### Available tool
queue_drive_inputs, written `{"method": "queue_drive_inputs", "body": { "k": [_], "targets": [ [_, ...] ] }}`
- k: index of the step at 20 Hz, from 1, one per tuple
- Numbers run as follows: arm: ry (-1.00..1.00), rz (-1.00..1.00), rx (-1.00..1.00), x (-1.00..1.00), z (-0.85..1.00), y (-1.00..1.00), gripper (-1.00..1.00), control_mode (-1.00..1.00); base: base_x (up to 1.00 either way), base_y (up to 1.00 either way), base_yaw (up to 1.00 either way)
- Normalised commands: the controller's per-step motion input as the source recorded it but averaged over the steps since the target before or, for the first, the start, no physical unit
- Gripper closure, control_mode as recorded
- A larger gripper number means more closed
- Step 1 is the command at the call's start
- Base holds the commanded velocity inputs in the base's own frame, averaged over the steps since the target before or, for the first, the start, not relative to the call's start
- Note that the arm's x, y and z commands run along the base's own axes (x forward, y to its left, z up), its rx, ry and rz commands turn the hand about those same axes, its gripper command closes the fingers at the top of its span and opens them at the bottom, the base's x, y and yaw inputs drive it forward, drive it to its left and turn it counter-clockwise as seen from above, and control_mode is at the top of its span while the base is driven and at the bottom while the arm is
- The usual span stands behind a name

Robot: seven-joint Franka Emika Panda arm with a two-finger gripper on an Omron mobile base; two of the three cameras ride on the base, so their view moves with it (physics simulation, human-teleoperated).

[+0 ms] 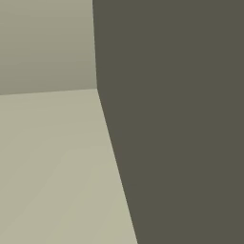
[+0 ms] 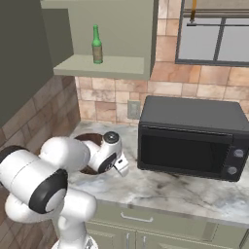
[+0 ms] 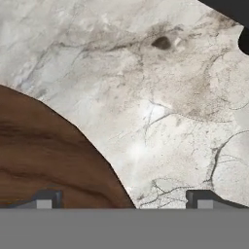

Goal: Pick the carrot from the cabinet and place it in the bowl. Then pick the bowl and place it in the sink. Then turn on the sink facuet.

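One tool fingertip apparently overlaps the bowl rim.

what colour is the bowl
Dark brown wood with visible grain; the bowl shows best in the hand view.

You are seeing the bowl sitting on the marble counter at about nine o'clock from the microwave, with the arm covering most of it so only its dark brown rim is showing. In the hand view the bowl is filling the seven o'clock corner, its curved edge and streaked wood grain lying against pale stone.
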Motion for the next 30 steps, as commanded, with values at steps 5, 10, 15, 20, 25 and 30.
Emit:
{"method": "queue_drive_inputs", "body": {
  "k": [5,10,15,20,25,30],
  "targets": [
    [0.0,0.0,0.04,0.0,-0.27,0.0,1.0,-1.0,0.0,0.0,0.0],
    [0.0,0.0,0.05,0.0,-0.13,0.0,1.0,-1.0,0.0,0.0,0.0],
    [0.0,0.0,0.08,-0.15,0.02,0.0,1.0,-1.0,0.0,0.0,0.0],
    [0.0,-0.07,0.09,-0.51,0.35,0.0,1.0,-1.0,0.0,0.0,0.0],
    [0.03,-0.08,0.08,-0.63,0.92,0.0,1.0,-1.0,0.0,0.0,0.0],
    [0.0,-0.13,0.06,-0.73,1.0,0.0,1.0,-1.0,0.0,0.0,0.0]
  ]
}}
